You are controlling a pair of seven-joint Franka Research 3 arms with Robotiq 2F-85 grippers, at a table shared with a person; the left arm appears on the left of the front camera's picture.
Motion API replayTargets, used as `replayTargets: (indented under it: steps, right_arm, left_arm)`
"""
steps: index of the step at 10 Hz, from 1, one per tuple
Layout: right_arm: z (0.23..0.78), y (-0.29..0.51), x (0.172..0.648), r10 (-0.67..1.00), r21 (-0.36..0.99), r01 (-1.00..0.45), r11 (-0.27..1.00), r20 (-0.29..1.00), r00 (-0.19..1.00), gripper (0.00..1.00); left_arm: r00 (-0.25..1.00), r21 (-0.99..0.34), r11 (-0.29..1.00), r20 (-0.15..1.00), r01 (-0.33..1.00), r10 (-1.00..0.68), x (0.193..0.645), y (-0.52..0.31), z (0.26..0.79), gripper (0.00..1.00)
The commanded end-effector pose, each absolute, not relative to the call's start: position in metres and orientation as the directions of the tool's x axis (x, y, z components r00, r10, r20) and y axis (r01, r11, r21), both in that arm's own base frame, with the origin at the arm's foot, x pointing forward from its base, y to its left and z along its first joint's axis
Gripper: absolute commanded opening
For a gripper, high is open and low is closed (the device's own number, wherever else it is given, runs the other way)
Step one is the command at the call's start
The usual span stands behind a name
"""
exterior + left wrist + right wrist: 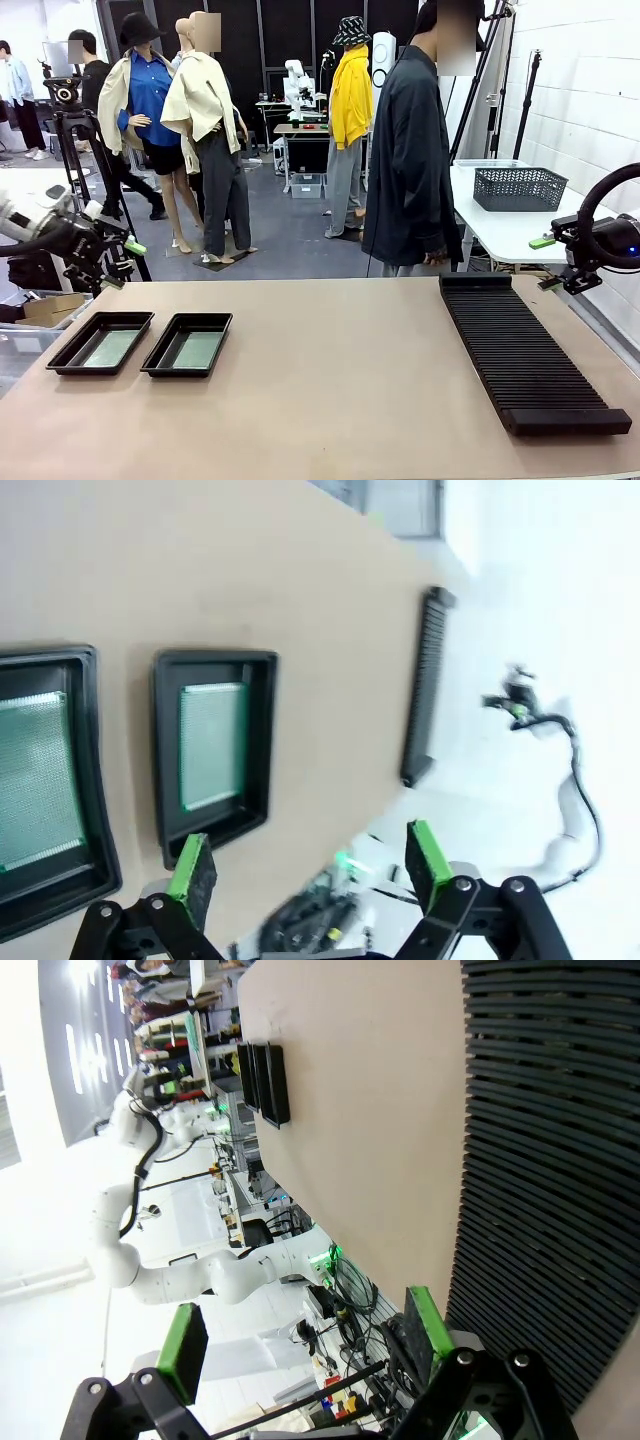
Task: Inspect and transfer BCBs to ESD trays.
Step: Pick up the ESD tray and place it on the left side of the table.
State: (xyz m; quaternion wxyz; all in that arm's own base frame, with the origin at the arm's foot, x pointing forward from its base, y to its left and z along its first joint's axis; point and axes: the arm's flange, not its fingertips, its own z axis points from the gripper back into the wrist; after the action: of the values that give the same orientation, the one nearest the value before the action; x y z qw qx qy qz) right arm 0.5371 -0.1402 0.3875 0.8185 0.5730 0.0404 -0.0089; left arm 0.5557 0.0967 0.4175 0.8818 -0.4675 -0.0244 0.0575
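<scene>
Two black ESD trays (78, 370) (180, 373) lie side by side at the table's left. Each holds one green BCB (110, 347) (196, 348) flat on its floor. My left gripper (125, 265) hovers off the table's far left corner, open and holding nothing. Its wrist view looks down on both trays (92, 780) (160, 750) and their boards (40, 780) (212, 745), beyond the open gripper (310, 865). My right gripper (546, 263) hangs open and holding nothing past the table's right edge, and its own view shows it (305, 1345) beside the rack.
A long black ribbed rack (525, 350) (550, 1160) lies along the right side of the table. A person in a dark coat (410, 150) stands at the far edge. A dark mesh basket (518, 187) sits on a white table behind.
</scene>
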Motion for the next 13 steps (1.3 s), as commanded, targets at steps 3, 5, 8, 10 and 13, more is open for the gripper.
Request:
replayTargets:
  steps: [3, 5, 8, 10, 13]
  right_arm:
    - [0.389, -0.136, 0.535, 0.019, 0.933, 0.07, 0.354, -0.082, 0.996, 1.0]
    - [0.389, -0.136, 0.535, 0.019, 0.933, 0.07, 0.354, -0.082, 0.996, 1.0]
    - [0.389, -0.136, 0.535, 0.019, 0.933, 0.07, 0.354, -0.082, 0.996, 1.0]
    - [0.389, -0.136, 0.535, 0.019, 0.933, 0.07, 0.354, -0.082, 0.996, 1.0]
    - [0.389, -0.136, 0.535, 0.019, 0.933, 0.07, 0.354, -0.082, 0.996, 1.0]
  left_arm:
    - [0.989, -0.925, 0.363, -0.071, -0.115, 0.132, 0.576, 0.153, 0.395, 1.0]
    - [0.989, -0.944, 0.31, -0.073, -0.111, 0.13, 0.57, 0.169, 0.39, 1.0]
    - [0.984, -0.934, 0.328, -0.1, -0.143, 0.145, 0.566, 0.172, 0.385, 1.0]
    - [0.984, -0.934, 0.328, -0.1, -0.143, 0.145, 0.566, 0.172, 0.385, 1.0]
    - [0.984, -0.934, 0.328, -0.1, -0.143, 0.145, 0.566, 0.172, 0.385, 1.0]
